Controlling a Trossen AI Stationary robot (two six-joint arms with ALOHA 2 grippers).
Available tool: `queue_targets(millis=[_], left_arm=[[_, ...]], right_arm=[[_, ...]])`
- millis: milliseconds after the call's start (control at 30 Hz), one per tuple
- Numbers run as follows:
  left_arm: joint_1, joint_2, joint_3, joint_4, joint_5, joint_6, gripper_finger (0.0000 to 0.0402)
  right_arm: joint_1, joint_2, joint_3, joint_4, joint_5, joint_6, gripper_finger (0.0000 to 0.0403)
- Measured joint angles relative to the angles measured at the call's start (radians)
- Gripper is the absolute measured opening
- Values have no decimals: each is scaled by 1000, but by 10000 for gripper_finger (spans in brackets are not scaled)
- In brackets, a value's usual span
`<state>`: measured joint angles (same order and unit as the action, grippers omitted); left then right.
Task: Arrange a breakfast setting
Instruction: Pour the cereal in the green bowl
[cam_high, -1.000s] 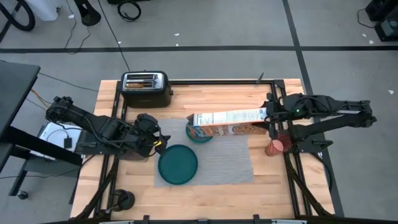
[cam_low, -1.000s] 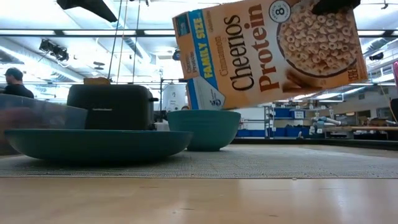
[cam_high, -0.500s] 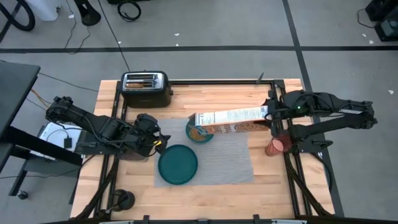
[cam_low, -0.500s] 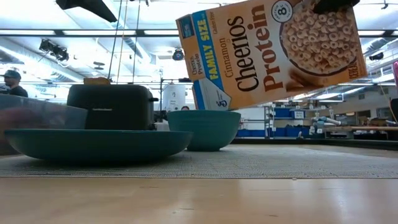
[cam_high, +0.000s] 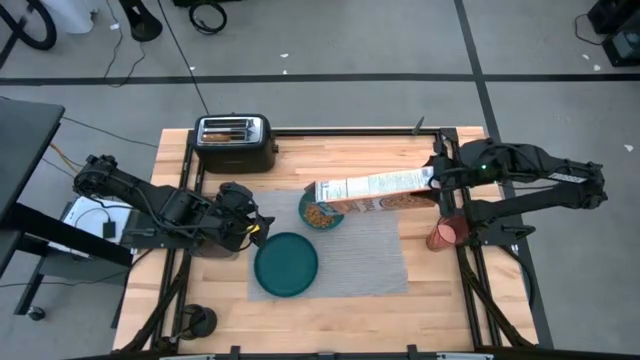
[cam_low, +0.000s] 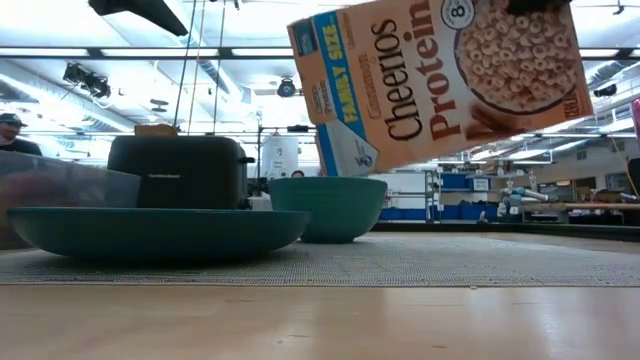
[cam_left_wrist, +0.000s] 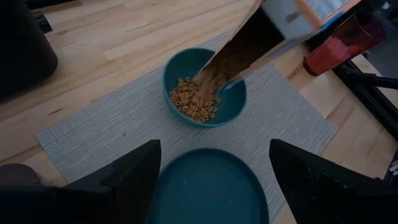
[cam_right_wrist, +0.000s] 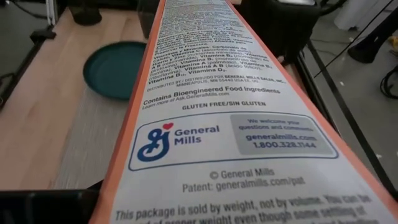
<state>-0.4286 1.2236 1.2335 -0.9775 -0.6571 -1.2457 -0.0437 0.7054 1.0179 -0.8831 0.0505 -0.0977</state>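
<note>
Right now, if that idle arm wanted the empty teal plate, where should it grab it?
Probably the rim of the teal plate on the side nearest the left hand. The plate lies flat and shallow on the placemat, so only its thin raised edge offers a pinch, coming down from above.

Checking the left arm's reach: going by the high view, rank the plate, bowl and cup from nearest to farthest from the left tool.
1. Plate: just right of the left tool, on the mat.
2. Bowl: farther right, under the box.
3. Cup: far right, off the mat.
</note>
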Motion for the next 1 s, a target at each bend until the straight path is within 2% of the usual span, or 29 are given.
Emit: queue_targets(millis=[500,1000], left_arm=[[-1,0,0,11,0,0,304],[-1,0,0,16,0,0,304]], right_arm=[[0,0,-2,-11,-26,3,232],[0,14,42,-58,25,-33,232]])
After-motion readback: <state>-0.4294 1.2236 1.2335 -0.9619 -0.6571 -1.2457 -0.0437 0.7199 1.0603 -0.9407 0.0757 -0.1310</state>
